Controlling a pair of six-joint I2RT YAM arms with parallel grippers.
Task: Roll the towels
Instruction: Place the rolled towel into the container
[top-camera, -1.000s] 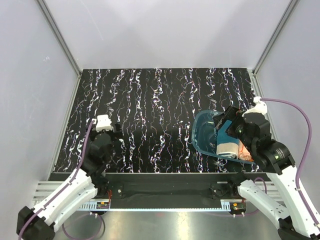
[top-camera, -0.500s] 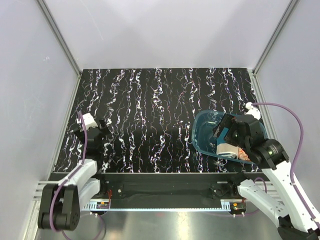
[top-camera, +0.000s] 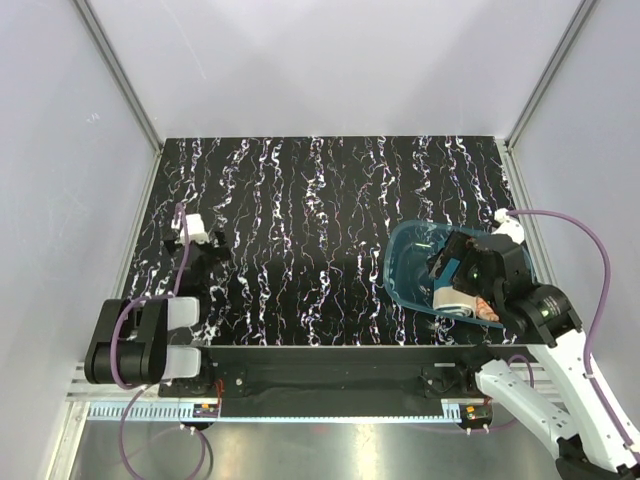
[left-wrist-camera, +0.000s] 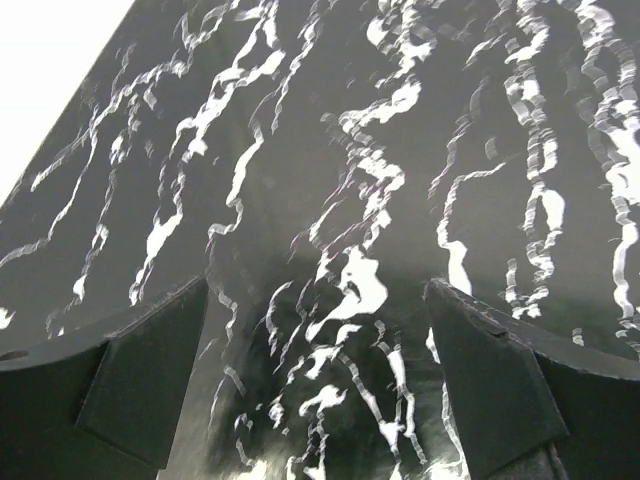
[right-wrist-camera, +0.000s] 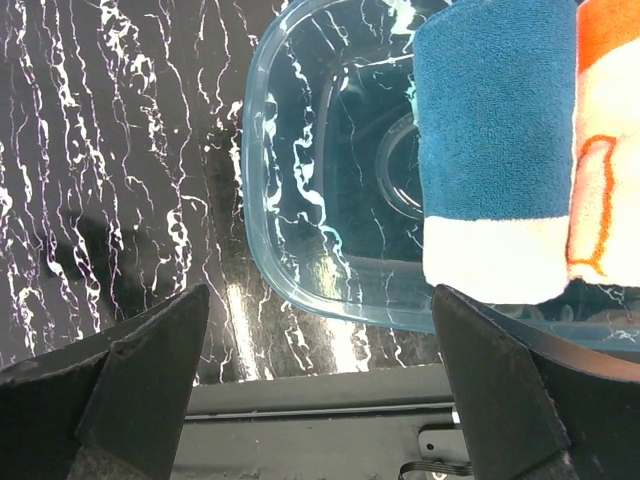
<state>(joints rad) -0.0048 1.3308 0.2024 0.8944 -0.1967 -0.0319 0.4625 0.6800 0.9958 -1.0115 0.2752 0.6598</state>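
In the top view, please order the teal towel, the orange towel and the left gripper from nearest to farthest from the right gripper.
1. The teal towel, in the tray, just beneath the right gripper.
2. The orange towel, beside it on the right, in the same tray.
3. The left gripper, far across on the table's left side.

The white-shelled left arm (top-camera: 183, 318) and right arm (top-camera: 578, 362) have black joints and purple cables (top-camera: 555, 212). The left gripper (left-wrist-camera: 318, 300) and right gripper (right-wrist-camera: 320, 300) have matte black wedge fingers (right-wrist-camera: 150, 380).
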